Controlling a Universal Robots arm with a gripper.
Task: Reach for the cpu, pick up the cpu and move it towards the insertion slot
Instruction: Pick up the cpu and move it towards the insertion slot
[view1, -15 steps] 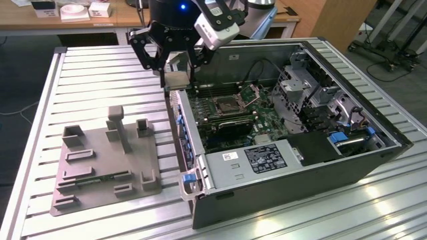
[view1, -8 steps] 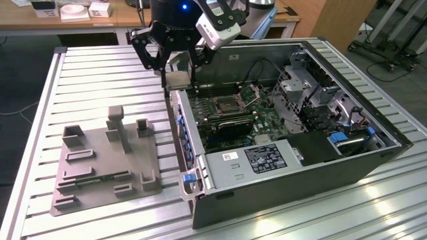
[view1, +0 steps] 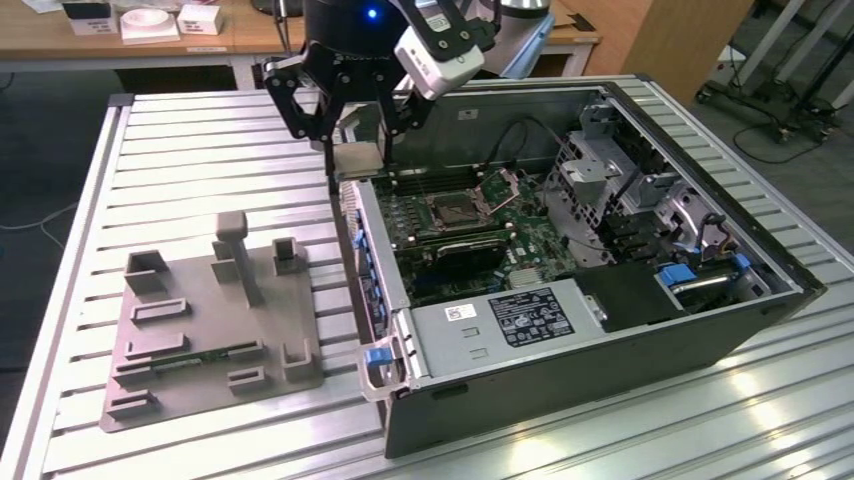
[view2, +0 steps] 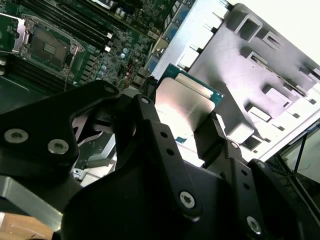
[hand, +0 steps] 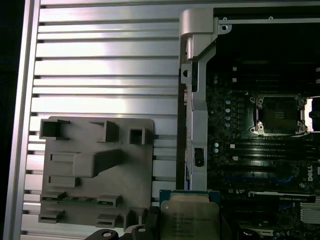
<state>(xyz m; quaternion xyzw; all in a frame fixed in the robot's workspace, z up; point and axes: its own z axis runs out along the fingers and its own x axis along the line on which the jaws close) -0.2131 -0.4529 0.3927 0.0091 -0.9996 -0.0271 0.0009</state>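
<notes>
Exterior view has the pincer (view1: 358, 128) pinching the cpu (view1: 358, 158) in the air over the open computer case's (view1: 747, 235) left wall, between the grey plastic tray (view1: 200, 330) on the tabletop (view1: 200, 150) and the insertion slot (view1: 454, 208).

The arm reaches down from above, wrist bent, its black gripper (view1: 358, 140) pointing downward. Both fingers (view2: 207, 137) are closed in on the cpu (view2: 182, 107), which sits lifted between them.

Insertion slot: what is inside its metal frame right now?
The insertion slot holds only its dark, empty centre; the cpu is clamped in the gripper above the case edge.
</notes>
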